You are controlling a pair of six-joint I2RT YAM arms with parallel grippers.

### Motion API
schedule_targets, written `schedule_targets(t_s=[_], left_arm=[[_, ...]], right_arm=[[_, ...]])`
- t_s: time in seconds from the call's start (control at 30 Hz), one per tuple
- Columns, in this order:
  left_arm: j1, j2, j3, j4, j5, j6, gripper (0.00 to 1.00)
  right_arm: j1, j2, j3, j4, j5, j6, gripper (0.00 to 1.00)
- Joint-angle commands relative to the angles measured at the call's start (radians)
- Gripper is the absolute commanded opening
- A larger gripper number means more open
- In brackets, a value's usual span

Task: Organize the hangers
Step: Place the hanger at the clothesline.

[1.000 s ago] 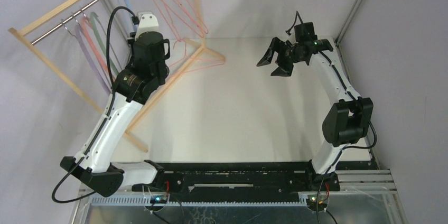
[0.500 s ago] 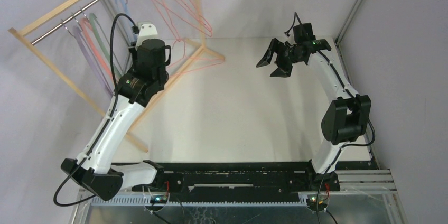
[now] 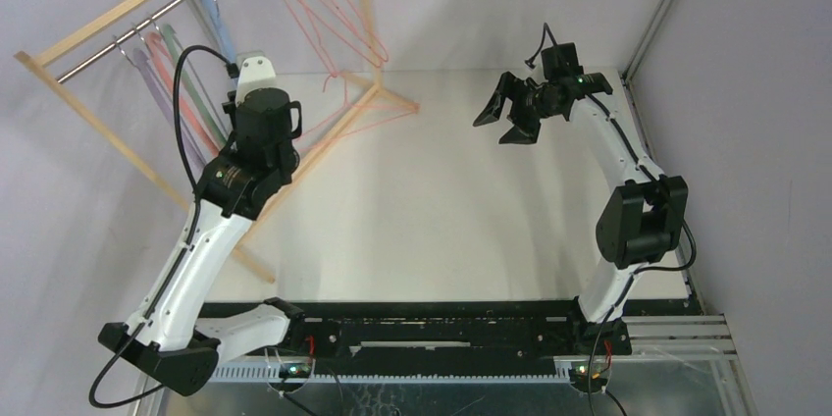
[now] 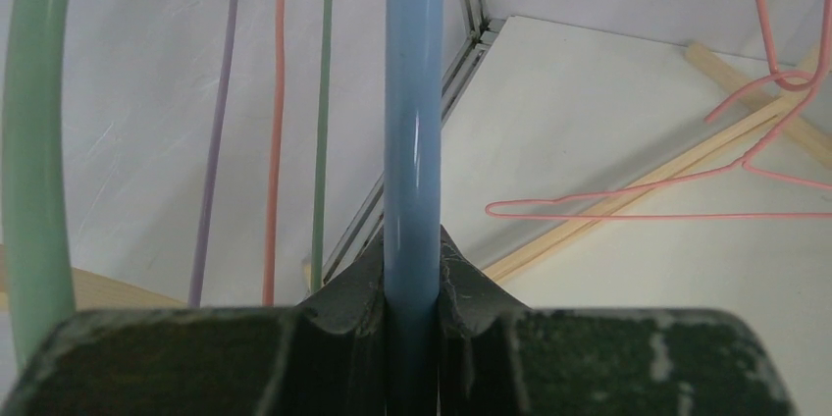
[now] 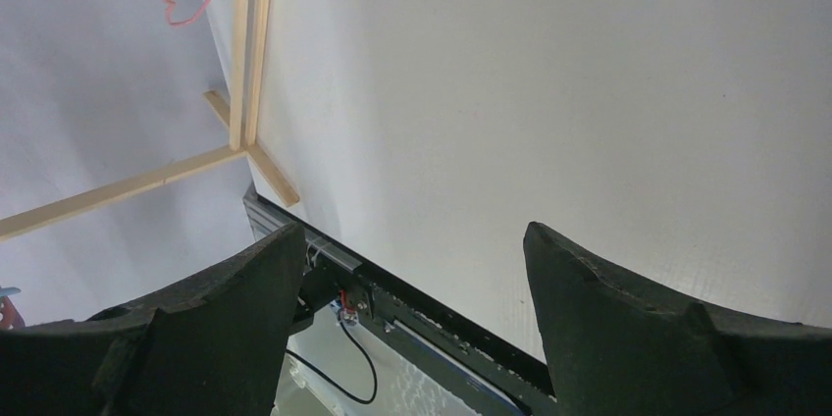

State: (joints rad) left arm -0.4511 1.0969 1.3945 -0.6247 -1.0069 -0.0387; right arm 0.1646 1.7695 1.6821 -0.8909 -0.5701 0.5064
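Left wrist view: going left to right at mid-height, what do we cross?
thick green hanger → lilac bar → pink bar → thin green bar → blue hanger, clamped in the left tool → pink wire hanger hanging above the table

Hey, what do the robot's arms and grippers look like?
The left arm and right arm have white links, bulky black joints and loose black cables. The left gripper and right gripper each have two black, wedge-shaped fingers; the left's look scuffed pale. A green light glows on the right wrist.
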Motion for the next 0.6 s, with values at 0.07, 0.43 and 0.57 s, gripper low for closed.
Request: schedule_targets(t_s=[0.07,0.43,0.57], left_arm=[[0.002,-0.027,0.022,0.055,-0.039,-0.021,0.00],[0.003,-0.062,-0.004,0.101,-0.035,-0.022,0.00],[0.002,-0.063,-0.005,0.093,-0.033,-0.022,0.00]], right_arm=[[0.010,0.004,0.033,0.018,-0.012,-0.011,0.89],[0.014,0.005,0.028,0.017,-0.007,-0.013,0.89],[0.017,0.014,0.030,0.016,-0.010,-0.012,0.89]])
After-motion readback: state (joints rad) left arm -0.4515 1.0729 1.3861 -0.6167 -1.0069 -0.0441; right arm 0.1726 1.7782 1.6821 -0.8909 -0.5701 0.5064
